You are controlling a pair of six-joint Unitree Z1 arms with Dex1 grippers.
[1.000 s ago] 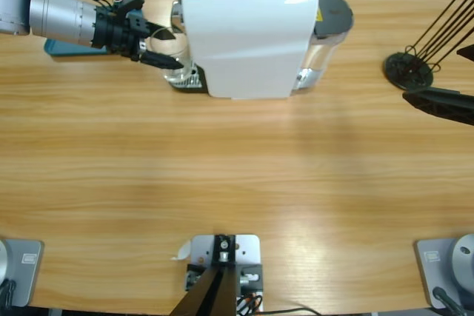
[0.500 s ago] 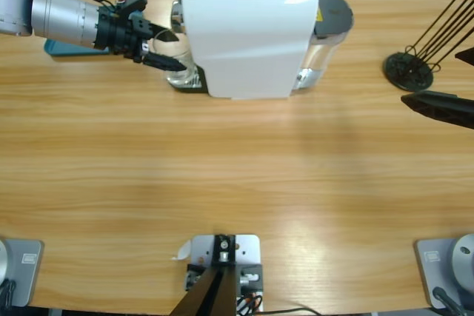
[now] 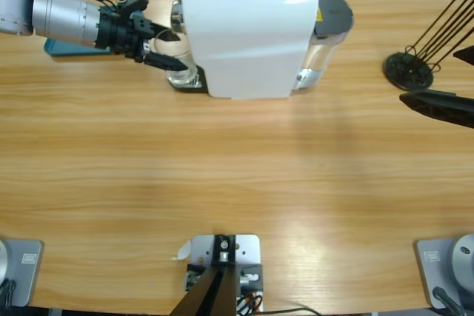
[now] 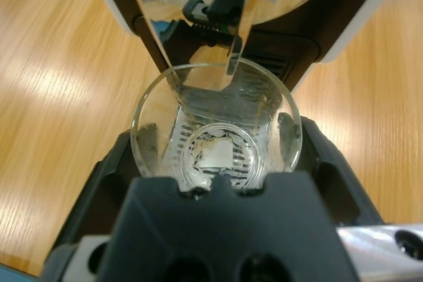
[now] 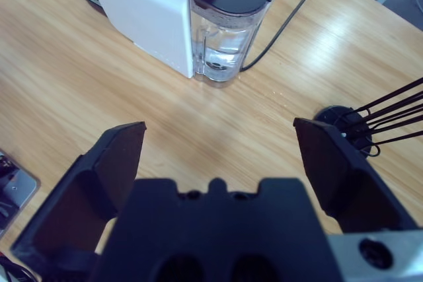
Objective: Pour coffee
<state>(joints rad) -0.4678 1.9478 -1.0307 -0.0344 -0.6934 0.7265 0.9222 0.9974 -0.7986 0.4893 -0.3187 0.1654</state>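
the left gripper (image 4: 215, 163) grips a clear glass (image 3: 183, 66), one jaw on each side of its wall. the glass stands on the drip grille under the spout of the white coffee machine (image 3: 248, 35), straight ahead of the gripper. only a thin pale film shows at the glass's bottom; no brown coffee can be made out. the right gripper (image 5: 221, 156) hangs wide open and holds nothing, well apart from the machine, with a black wire rack (image 3: 411, 64) just beside it.
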